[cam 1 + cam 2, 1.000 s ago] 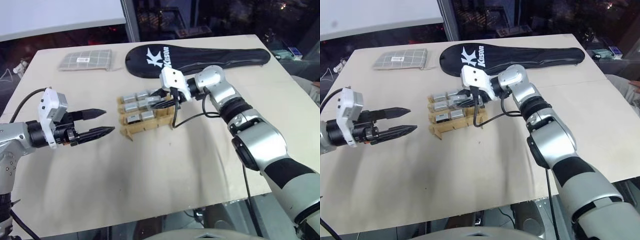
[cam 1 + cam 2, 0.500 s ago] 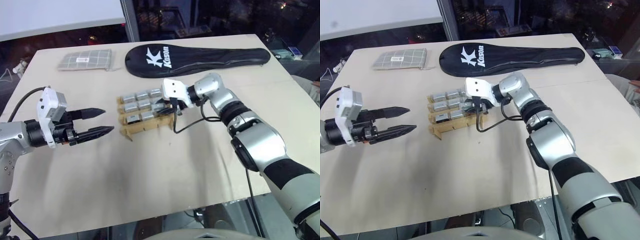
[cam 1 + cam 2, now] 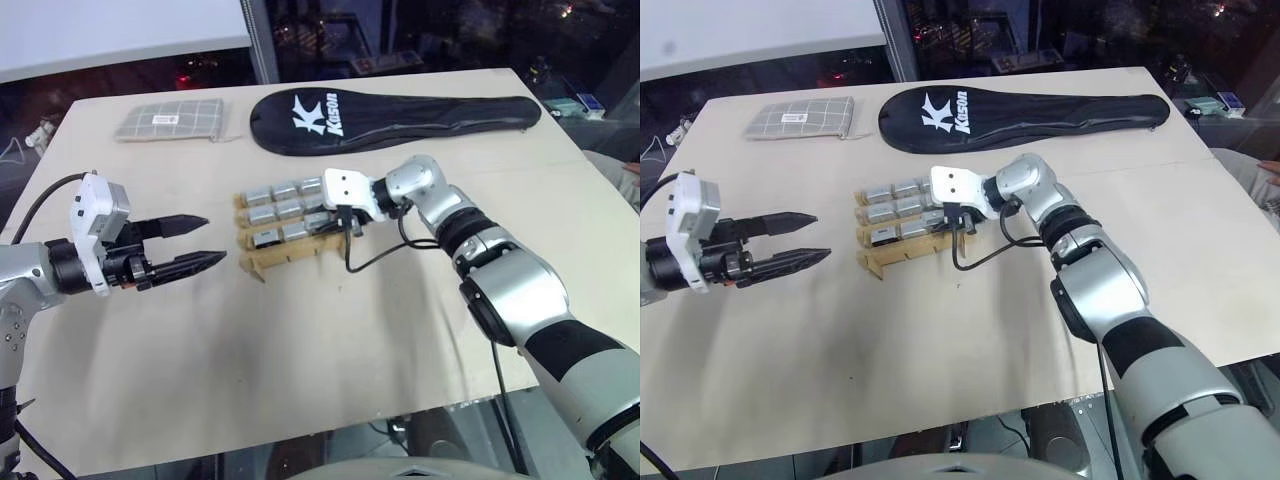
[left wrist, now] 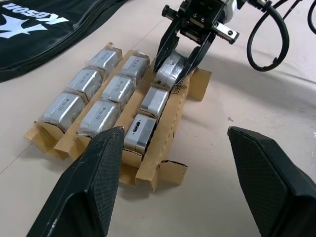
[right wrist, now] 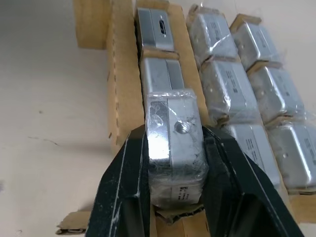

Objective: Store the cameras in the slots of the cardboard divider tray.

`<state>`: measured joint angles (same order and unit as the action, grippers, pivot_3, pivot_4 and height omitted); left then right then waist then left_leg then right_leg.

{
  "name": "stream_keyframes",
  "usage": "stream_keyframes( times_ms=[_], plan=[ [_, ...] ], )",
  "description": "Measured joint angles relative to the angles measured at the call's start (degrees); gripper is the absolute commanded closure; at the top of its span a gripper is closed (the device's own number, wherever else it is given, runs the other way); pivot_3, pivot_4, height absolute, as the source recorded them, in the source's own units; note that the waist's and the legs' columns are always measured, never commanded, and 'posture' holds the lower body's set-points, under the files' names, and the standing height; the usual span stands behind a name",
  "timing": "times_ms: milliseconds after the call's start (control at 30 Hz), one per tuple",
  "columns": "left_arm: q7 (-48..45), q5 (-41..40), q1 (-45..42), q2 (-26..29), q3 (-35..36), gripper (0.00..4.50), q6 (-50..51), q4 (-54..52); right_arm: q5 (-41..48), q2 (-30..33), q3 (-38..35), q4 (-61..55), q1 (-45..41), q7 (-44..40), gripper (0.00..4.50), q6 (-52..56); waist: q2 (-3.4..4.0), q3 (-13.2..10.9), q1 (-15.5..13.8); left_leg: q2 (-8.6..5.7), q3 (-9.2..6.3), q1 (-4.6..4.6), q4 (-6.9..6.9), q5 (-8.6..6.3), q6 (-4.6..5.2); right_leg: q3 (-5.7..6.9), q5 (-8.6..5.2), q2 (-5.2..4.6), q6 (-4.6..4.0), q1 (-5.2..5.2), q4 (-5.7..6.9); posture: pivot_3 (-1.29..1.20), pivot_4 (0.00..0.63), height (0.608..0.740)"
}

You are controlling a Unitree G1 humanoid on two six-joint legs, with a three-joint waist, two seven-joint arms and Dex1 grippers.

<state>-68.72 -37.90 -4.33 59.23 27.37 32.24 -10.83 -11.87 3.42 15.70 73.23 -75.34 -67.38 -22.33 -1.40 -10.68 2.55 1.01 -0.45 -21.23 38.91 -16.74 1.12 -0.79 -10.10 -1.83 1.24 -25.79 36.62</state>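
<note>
Silver-grey cameras (image 4: pixel 106 94) are gleaming in the tan cardboard divider tray (image 4: pixel 163 165); a black racket cover (image 3: pixel 420 115) is showing white lettering beside a grey checked pouch (image 3: pixel 170 120).

Pale beige flat worktop (image 3: pixel 330 330). Directly on it: tan cardboard divider tray (image 3: pixel 262 262) near the middle; long black racket cover with white lettering (image 3: pixel 400 115) along the far edge; grey checked flat pouch (image 3: pixel 170 120) at the far left corner.
</note>
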Motion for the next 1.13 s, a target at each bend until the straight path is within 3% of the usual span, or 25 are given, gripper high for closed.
stream_keyframes(
  times_ms=[33,233,433,533,633,800,967,1133],
  plan=[
    [0.0,0.0,0.0,0.0,0.0,1.05,0.0,0.0,-0.5,0.1,0.1,0.0,0.1,1.2,1.78,-0.8,0.0,0.0,0.0,0.0,0.0,0.0,0.0,0.0,0.0,0.0,0.0,0.0,0.0,0.0,0.0,0.0,0.15,0.74],
    [0.1,0.1,-0.1,0.2,-0.4,1.05,0.1,0.0,-1.3,1.3,-0.2,0.0,0.2,2.3,1.78,-2.9,0.01,0.0,0.0,-0.01,0.01,-0.01,0.0,0.0,0.0,0.0,0.0,0.0,0.0,0.0,-0.01,0.0,0.15,0.74],
    [2.0,0.5,-0.1,-0.1,-1.1,1.05,0.5,-0.9,7.2,3.7,-6.2,-8.7,3.6,-5.2,1.78,-0.1,-0.01,0.0,-0.2,0.05,-0.09,-0.02,-0.01,0.0,0.0,0.05,0.01,-0.04,0.01,0.03,-0.04,0.0,0.15,0.74],
    [5.7,0.5,2.7,-2.9,-0.9,1.05,1.4,-5.0,14.8,8.3,-9.3,-26.8,15.0,-9.3,1.78,9.3,-0.03,0.0,-0.7,0.07,-0.21,-0.06,-0.03,-0.01,0.01,0.13,0.01,-0.21,0.04,0.11,-0.09,0.0,0.15,0.74],
    [9.8,0.6,8.6,-7.4,-0.9,1.05,2.5,-8.6,21.4,15.8,-12.6,-48.0,33.9,-9.0,1.78,22.1,0.02,0.0,-1.7,0.01,-0.33,-0.37,-0.03,-0.04,0.06,0.24,0.0,-0.32,0.08,-0.02,-0.32,0.0,0.15,0.74],
    [14.6,3.5,16.2,-17.7,-1.4,1.05,-4.3,-13.9,29.9,23.1,-21.8,-79.2,59.9,2.3,1.78,39.4,0.09,0.0,-1.9,-0.02,-0.17,-0.53,-0.06,-0.05,0.06,0.14,0.0,-0.3,0.09,-0.35,-0.32,0.0,0.15,0.74],
    [23.4,12.7,21.8,-25.0,-5.9,1.05,-10.7,-15.4,31.5,28.2,-28.0,-85.9,75.6,5.7,1.78,41.4,0.0,0.1,-1.8,-0.06,0.19,0.03,0.01,-0.03,0.09,0.05,-0.29,-0.06,0.13,0.32,-0.47,0.0,0.15,0.74],
    [26.1,17.8,27.4,-26.0,-8.2,1.05,-14.3,-16.5,31.8,31.9,-30.7,-82.5,83.7,3.2,1.78,34.3,-0.12,0.2,-1.6,0.17,0.34,0.56,0.03,-0.03,0.09,-0.05,-0.32,0.15,0.14,0.63,-0.46,0.0,0.15,0.74]
  ],
)
